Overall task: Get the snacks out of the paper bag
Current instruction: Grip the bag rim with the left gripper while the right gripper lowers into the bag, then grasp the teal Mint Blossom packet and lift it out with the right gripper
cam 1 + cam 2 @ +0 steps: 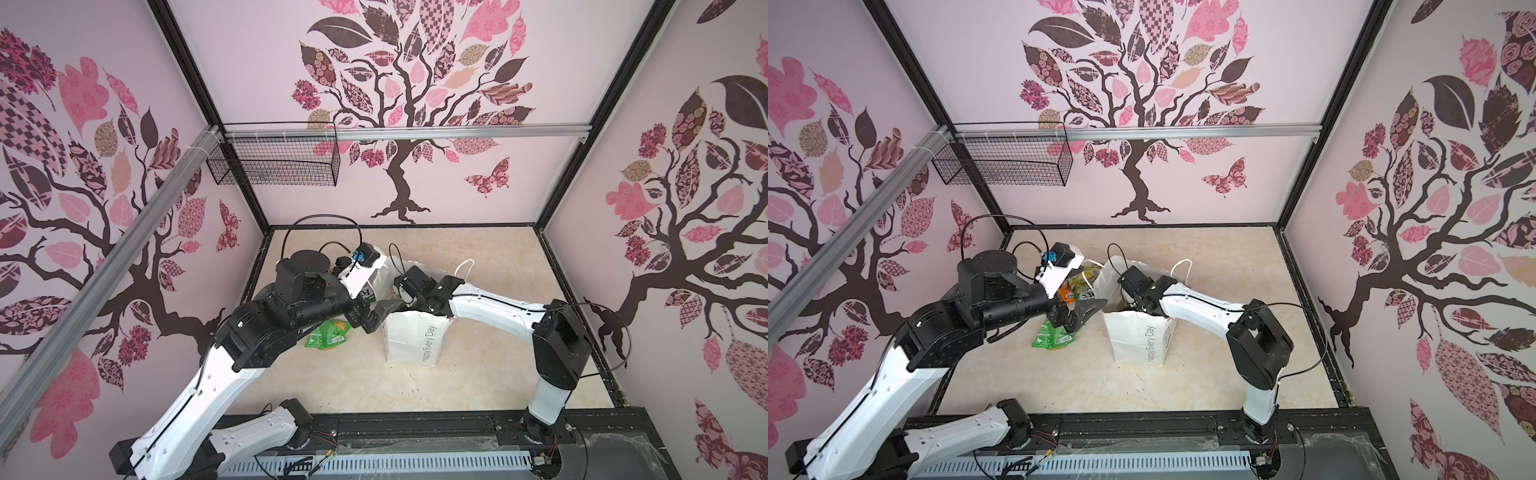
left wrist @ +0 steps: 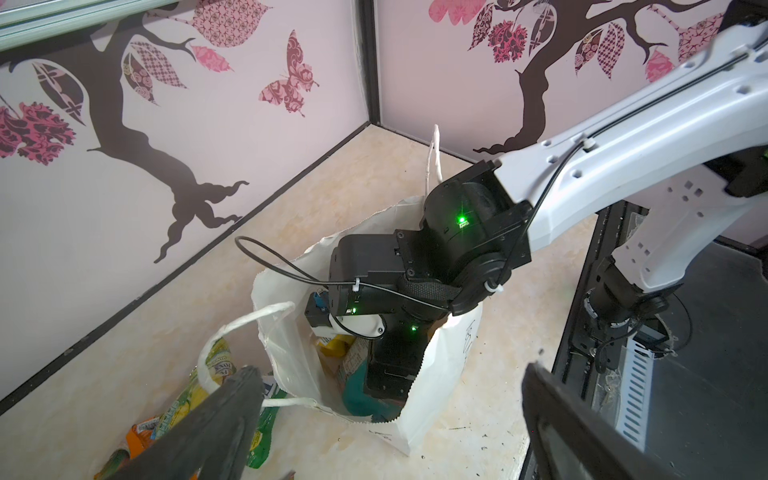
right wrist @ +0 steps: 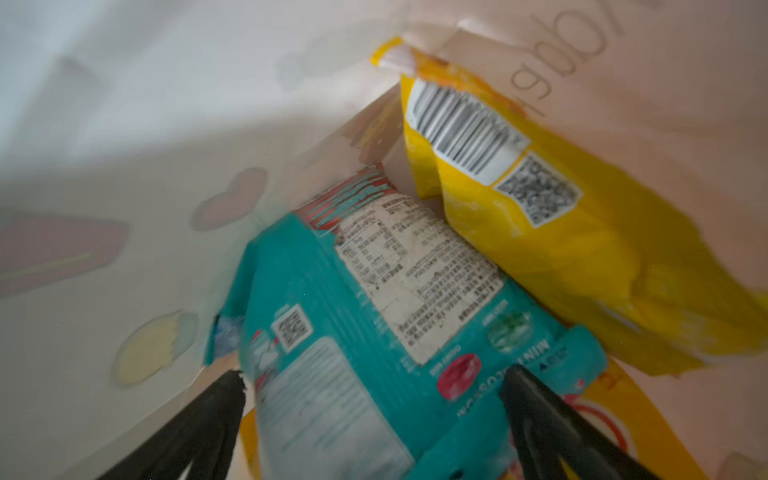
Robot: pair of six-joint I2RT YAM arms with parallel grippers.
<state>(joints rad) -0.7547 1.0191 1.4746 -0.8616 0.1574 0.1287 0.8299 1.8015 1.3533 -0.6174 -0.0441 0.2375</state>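
the paper bag stands upright on the table, mouth up, "happy every day" running up its side. inside it the right gripper gapes over a teal packet beside a barcoded yellow packet; the left gripper hangs open beside the bag, near a "fox's" packet.

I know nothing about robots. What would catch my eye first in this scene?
The white paper bag standing on the table stands out first. The right gripper is down inside it, open, with its fingers spread across a teal packet beside a yellow packet. Left of the bag a green packet lies on the table, and bold tree decals cover the walls.
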